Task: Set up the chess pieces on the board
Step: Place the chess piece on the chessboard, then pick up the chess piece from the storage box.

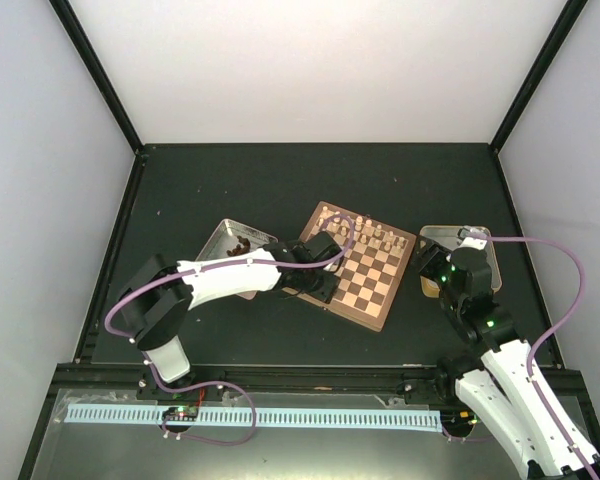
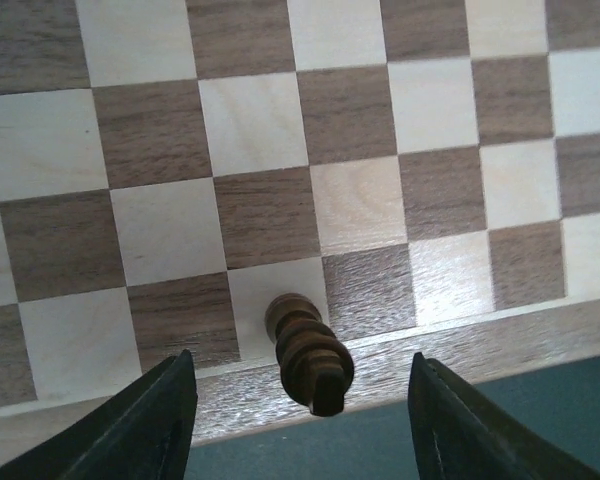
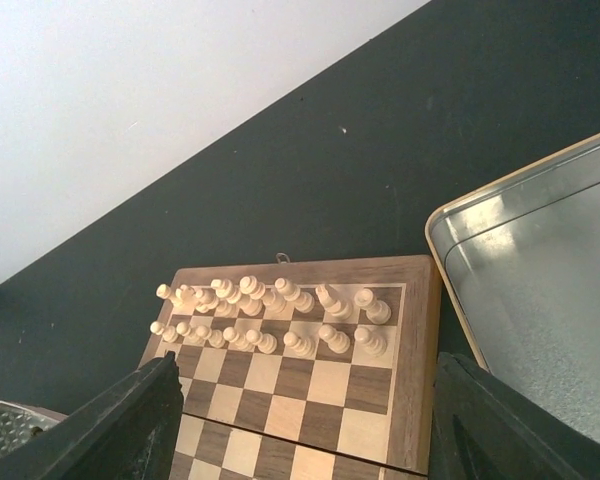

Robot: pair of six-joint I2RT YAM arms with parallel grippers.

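The board [image 1: 372, 285] lies mid-table, with cream-white chessmen in two rows along its far side. My left gripper [image 1: 318, 268] hovers over the board's near edge. In the left wrist view it is open [image 2: 305, 425]. One dark brown chess piece [image 2: 308, 352] stands on a light square in the row by the rim [image 2: 450, 340], between the fingers and touching neither. More dark pieces [image 1: 238, 245] lie in the left tray. My right gripper [image 1: 442, 276] is open and empty [image 3: 310, 440] beside the board's right edge, looking at the board [image 3: 310, 385].
A shallow metal tray [image 1: 220, 240] sits left of the board under my left arm. A second metal tray [image 1: 480, 240] sits to the right, and looks empty in the right wrist view [image 3: 540, 290]. Dark mat, white walls behind.
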